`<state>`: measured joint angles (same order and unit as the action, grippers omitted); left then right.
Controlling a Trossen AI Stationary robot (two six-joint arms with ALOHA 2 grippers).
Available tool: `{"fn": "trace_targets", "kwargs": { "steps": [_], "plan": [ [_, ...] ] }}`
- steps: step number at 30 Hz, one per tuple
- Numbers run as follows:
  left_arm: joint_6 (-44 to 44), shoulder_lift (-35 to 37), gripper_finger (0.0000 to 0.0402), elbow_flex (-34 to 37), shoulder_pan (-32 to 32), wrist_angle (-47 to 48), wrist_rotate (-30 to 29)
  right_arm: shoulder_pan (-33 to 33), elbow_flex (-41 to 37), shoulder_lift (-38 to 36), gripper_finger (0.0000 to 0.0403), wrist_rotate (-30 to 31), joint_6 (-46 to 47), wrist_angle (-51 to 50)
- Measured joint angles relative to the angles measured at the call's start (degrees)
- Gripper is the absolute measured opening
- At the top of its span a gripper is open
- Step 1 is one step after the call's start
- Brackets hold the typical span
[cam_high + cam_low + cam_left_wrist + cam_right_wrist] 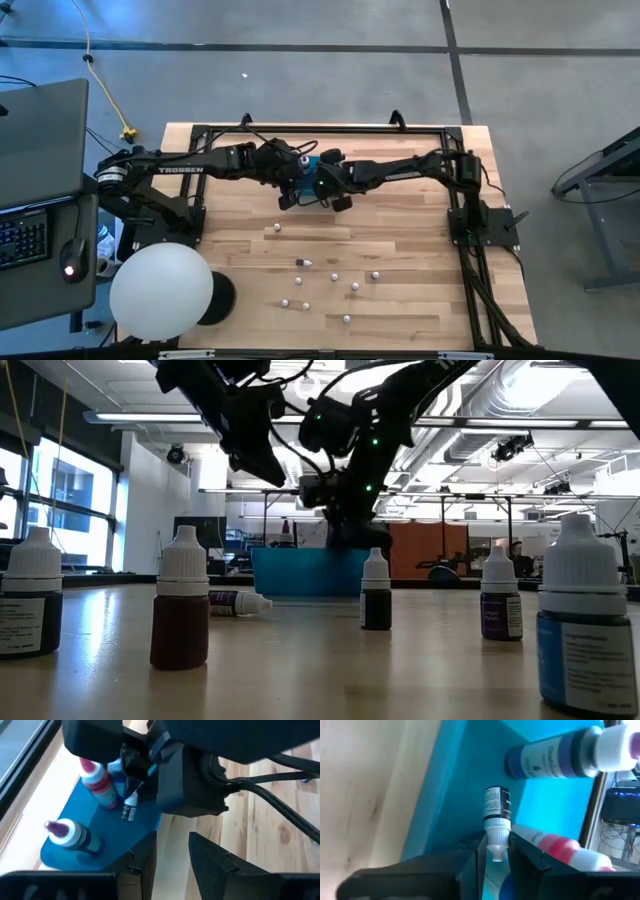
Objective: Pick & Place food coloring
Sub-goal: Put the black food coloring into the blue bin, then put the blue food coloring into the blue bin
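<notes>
Two tools meet over the teal box (pixel 312 172) near the back middle of the surface (pixel 400 290). The right tool (pixel 497 851) pinches a small dark bottle (pixel 497 810) by its white cap, its body hanging over the box interior. Inside the box stand a blue-labelled bottle (pixel 555 757) and a pink one (pixel 555 845), both upright; the left wrist view shows the pink one (pixel 100 785) and a dark white-capped one (pixel 72 834) on the box floor, with the held bottle (pixel 130 807) under the right arm's head. The left tool (pixel 172 855) hovers just beside the box edge with its fingers (pixel 215 865) spread and nothing between them. Loose bottles stand scattered on the front half of the surface, well apart from the box: one (pixel 276 229) nearer the box, a cluster (pixel 354 287) farther forward, and one lying on its side (pixel 304 262). From the low view a brown bottle (pixel 181 600) and a dark one (pixel 376 592) stand upright, the box (pixel 305 572) behind them. A white globe (pixel 160 290) sits at the front left corner.
</notes>
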<state>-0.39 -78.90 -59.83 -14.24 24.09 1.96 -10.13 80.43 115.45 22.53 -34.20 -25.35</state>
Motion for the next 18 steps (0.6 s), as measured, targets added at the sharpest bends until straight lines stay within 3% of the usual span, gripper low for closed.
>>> {"fn": "trace_targets", "kwargs": {
  "steps": [6,18],
  "plan": [
    [-0.1,0.0,0.0113,0.0,0.0,0.2,0.0,-0.3,0.1,0.0,0.0085,-4.1,0.8,0.2],
    [-3.6,0.0,0.0113,0.0,1.0,0.6,0.0,1.4,0.1,-0.2,0.0121,-2.5,1.0,0.1]
  ]
}}
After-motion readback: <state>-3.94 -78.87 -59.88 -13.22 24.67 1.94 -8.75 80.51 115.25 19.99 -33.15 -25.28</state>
